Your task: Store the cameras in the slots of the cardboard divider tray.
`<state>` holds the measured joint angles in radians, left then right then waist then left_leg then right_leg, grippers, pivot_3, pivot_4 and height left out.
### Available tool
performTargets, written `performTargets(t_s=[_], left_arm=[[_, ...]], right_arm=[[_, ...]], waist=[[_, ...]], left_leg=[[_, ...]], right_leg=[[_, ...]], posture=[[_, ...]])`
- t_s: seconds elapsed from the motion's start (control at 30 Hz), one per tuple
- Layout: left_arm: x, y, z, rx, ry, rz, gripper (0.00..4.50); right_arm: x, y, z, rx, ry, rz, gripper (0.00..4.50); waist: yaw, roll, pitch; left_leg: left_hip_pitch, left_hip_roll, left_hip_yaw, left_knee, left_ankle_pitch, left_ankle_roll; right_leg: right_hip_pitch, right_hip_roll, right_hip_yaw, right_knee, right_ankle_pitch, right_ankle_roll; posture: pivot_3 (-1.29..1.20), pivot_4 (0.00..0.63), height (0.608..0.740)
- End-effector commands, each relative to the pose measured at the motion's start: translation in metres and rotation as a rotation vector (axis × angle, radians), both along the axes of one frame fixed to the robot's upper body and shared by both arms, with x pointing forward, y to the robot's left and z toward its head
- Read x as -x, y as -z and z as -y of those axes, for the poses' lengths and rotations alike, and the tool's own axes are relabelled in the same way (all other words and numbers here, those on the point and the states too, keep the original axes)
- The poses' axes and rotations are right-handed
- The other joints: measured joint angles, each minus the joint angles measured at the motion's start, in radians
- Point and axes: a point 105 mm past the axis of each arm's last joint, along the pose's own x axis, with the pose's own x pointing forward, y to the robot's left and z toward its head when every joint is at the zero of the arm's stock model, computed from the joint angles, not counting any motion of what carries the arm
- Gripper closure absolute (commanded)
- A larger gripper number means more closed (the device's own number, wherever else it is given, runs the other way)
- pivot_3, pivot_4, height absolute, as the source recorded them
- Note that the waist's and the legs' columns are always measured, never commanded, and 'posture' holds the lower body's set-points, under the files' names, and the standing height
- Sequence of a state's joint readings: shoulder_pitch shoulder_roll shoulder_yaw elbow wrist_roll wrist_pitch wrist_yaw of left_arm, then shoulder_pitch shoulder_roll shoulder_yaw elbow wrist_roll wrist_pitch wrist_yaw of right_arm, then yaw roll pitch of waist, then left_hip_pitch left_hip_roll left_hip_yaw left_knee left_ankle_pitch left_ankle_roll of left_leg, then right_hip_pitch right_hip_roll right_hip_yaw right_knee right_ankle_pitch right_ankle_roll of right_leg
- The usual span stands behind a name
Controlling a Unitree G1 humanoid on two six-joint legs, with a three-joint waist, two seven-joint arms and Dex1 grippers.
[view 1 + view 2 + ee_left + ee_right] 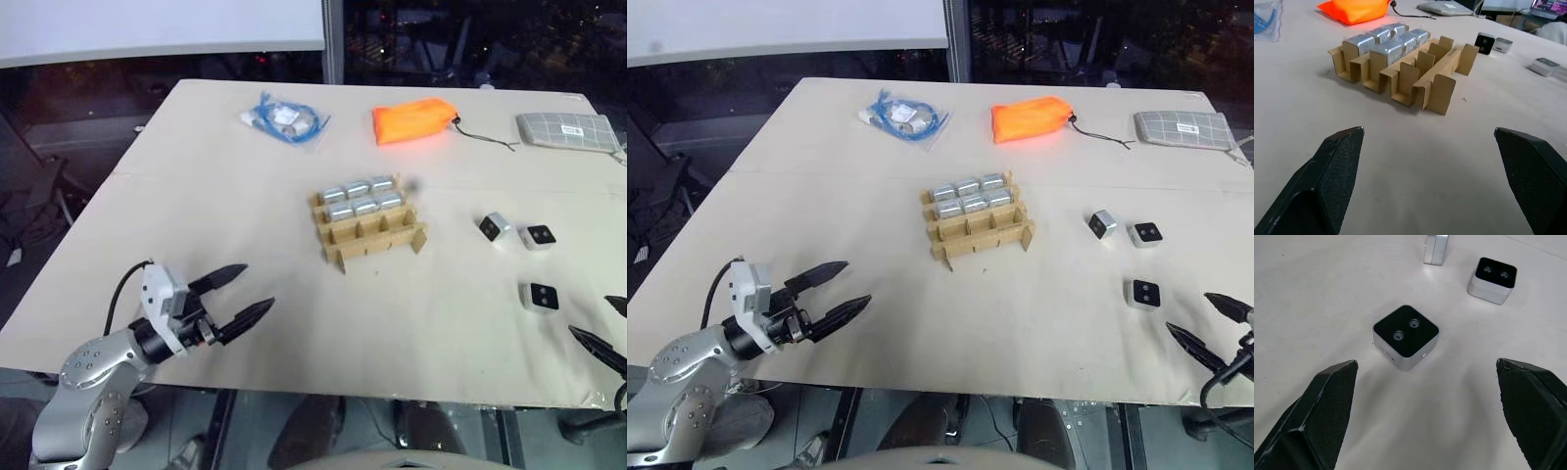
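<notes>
Cameras: six sat in the far two rows of the cardboard divider tray [370,223] at table [245,176] centre, whose long axis ran left-right; near row vacant. Three lay loose at right, the nearest camera [1405,336] lens-up. Right end effector [1425,418] released, straddling it; left end effector [235,299] released, idle. Next, judged: descend, clench, carry to a vacant slot.

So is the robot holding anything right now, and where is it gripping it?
Nothing is held. The left gripper and the right gripper are both open over the bare tabletop.
</notes>
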<state>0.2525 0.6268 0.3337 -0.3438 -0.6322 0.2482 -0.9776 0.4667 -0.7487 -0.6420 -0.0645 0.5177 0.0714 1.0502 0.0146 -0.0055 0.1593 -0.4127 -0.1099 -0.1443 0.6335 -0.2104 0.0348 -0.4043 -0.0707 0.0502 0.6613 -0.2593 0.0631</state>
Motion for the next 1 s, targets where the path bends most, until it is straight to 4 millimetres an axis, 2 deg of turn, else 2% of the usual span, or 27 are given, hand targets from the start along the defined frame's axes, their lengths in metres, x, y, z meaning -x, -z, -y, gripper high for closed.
performTargets(t_s=[0.03,0.23,0.37,0.43,0.5,0.6,0.73,0.87,1.0], left_arm=[[-0.003,-0.013,0.005,0.010,0.017,0.037,0.05],[-0.023,-0.029,-0.001,0.085,-0.051,0.071,0.05],[-0.044,-0.039,-0.010,0.134,-0.159,0.082,0.05],[-0.056,-0.041,-0.017,0.136,-0.248,0.049,0.05],[-0.062,-0.049,-0.017,0.169,-0.261,0.047,0.05],[-0.054,-0.070,-0.002,0.231,-0.131,0.101,0.05],[-0.023,-0.079,0.025,0.138,0.178,0.144,0.05],[-0.008,-0.083,0.036,0.118,0.319,0.114,0.05],[0.001,-0.078,0.044,0.094,0.395,0.091,0.05]], right_arm=[[0.000,-0.007,0.005,0.036,0.028,0.042,0.00],[-0.010,-0.006,0.016,0.092,0.123,0.084,0.00],[-0.023,-0.015,0.023,0.094,0.207,0.156,0.00],[-0.030,-0.019,0.033,0.148,0.312,0.166,0.00],[-0.036,-0.024,0.035,0.155,0.368,0.159,0.00],[-0.042,-0.031,0.022,0.057,0.348,0.119,0.00],[-0.049,-0.043,-0.001,-0.070,0.304,0.098,0.00],[-0.045,-0.040,-0.021,-0.125,0.278,0.030,0.00],[-0.039,-0.026,-0.038,-0.148,0.318,-0.039,0.00]], waist=[[0.000,0.000,0.000],[0.001,0.000,0.000],[-0.001,0.001,0.000],[0.000,0.001,0.000],[0.001,0.001,0.000],[0.000,0.001,0.000],[-0.005,0.001,0.000],[0.002,0.002,-0.001],[0.002,0.002,-0.001]], left_leg=[[0.000,0.000,0.000,0.000,0.000,0.000],[0.000,0.000,0.000,0.001,0.000,0.000],[0.001,0.000,0.000,0.001,0.000,0.001],[0.001,0.000,0.000,0.001,0.001,0.001],[0.001,0.000,0.000,0.000,0.001,0.001],[0.000,0.000,0.000,0.000,0.001,0.002],[-0.001,0.000,0.001,0.000,0.001,0.002],[-0.001,0.000,0.001,0.000,0.001,0.002],[-0.002,0.000,0.000,0.000,0.001,0.002]], right_leg=[[0.000,0.000,0.000,0.000,0.000,0.000],[0.001,0.000,-0.003,0.000,0.000,0.000],[0.000,0.000,-0.003,0.000,0.001,0.001],[0.000,0.001,-0.004,0.001,0.001,0.002],[0.000,0.001,-0.004,0.001,0.002,0.004],[0.000,0.001,-0.004,0.001,0.002,0.004],[-0.003,0.001,-0.002,0.001,0.002,0.004],[-0.002,0.000,-0.002,0.001,0.001,0.001],[-0.002,0.000,-0.001,0.000,0.001,0.001]], posture=[[0.00,0.150,0.740],[0.00,0.150,0.740],[0.00,0.150,0.740],[0.00,0.150,0.740],[0.00,0.150,0.740],[0.00,0.150,0.740],[0.00,0.150,0.740],[0.00,0.150,0.740],[0.00,0.150,0.740]])
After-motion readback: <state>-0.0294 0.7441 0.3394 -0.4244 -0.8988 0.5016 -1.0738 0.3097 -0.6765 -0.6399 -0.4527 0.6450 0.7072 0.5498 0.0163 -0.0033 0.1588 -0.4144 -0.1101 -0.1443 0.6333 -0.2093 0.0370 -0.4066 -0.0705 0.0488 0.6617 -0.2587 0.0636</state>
